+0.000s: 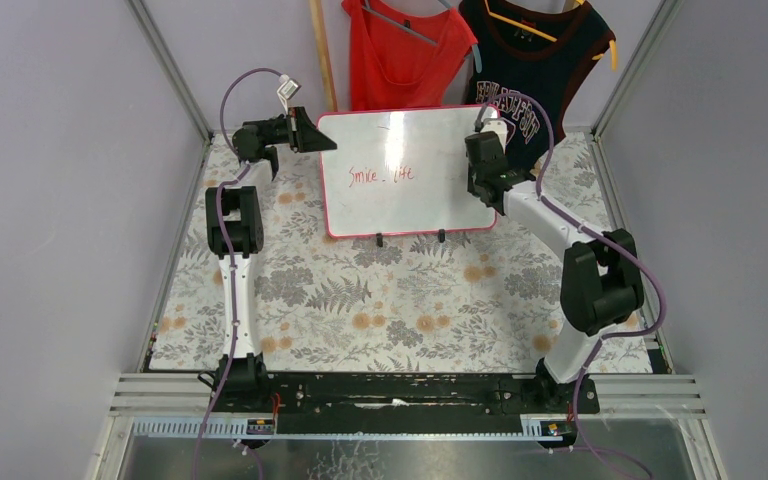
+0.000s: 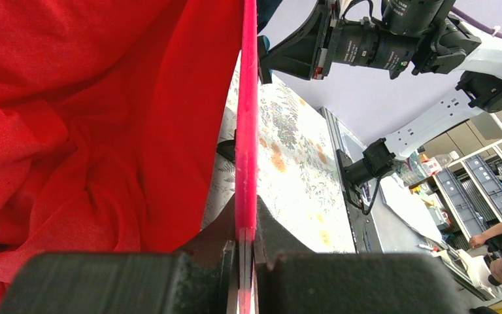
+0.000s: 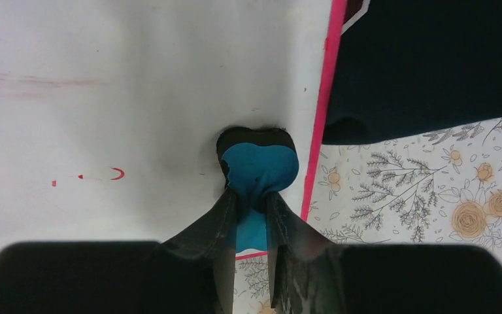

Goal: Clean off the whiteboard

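The whiteboard [image 1: 400, 200] stands upright at the back of the table, white with a pink-red frame and red writing across its middle. My left gripper [image 1: 312, 133] is shut on the board's top left edge; the left wrist view shows the red frame [image 2: 246, 131] edge-on between my jaws. My right gripper [image 1: 482, 170] is shut on the blue eraser [image 3: 259, 171] and presses it against the board near its right edge [image 3: 320, 118]. Faint red marks [image 3: 98, 175] show on the board [image 3: 137, 78] to the left of the eraser.
A red shirt [image 1: 405, 50] and a dark jersey [image 1: 540, 60] hang behind the board. A floral cloth [image 1: 400, 300] covers the table. Grey walls close in both sides. A wooden stick [image 1: 322, 50] leans at the back.
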